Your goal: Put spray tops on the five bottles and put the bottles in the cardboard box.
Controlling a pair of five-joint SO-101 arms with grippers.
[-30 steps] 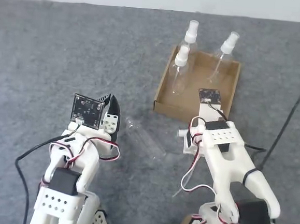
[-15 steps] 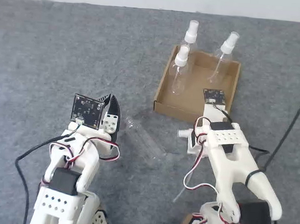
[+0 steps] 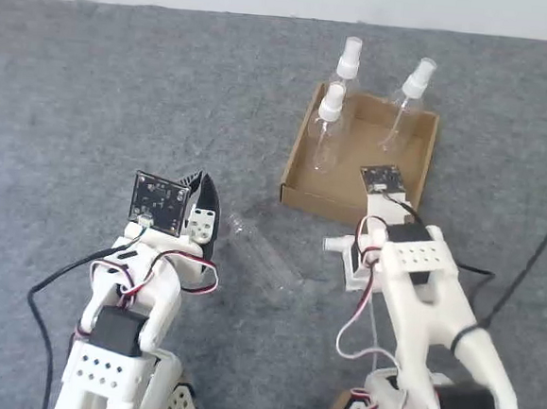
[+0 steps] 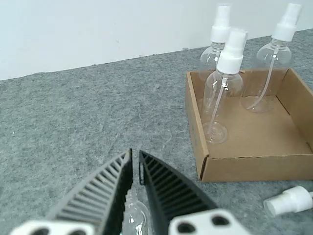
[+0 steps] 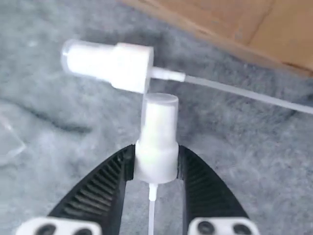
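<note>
Just short of the cardboard box (image 3: 323, 200), near wall: your right arm (image 3: 419, 282) is low, a spray top (image 5: 156, 147) in its jaws.

Grey mat (image 3: 122, 79) runs wide off the box's left wall. Your right gripper (image 5: 155, 157) is clamped on the spray top's collar, and a second spray top (image 5: 110, 61) lies just past it, between it and the near wall. Your left arm (image 3: 144, 289) stands well off the box's near-left corner. The left gripper (image 4: 135, 155) has its jaws almost together with nothing between them, over a capless bottle (image 3: 265, 251) lying on its side. Two capped bottles (image 3: 326, 138) stand in the box, and a third bottle (image 3: 346, 73) stands just inside its far wall.
</note>
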